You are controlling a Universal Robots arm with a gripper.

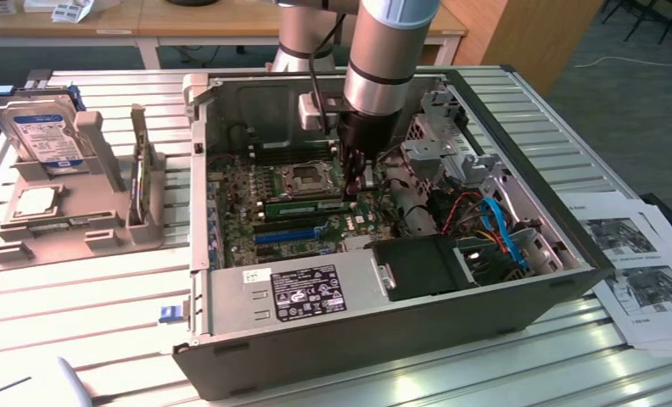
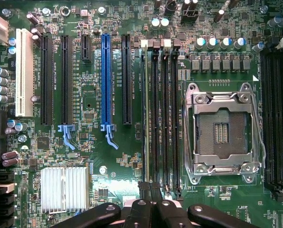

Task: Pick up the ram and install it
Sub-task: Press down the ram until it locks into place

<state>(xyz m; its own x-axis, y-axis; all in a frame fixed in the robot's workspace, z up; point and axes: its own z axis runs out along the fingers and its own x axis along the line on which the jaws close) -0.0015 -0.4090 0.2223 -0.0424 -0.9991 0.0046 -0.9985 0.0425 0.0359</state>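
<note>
Now my gripper [image 2: 150, 202] is pressed together over the ram [image 1: 305, 206], which sits on its edge in a black slot (beside the shiny socket [image 2: 222, 133]). I think I should push straight down, softly, so both ends click.
</note>
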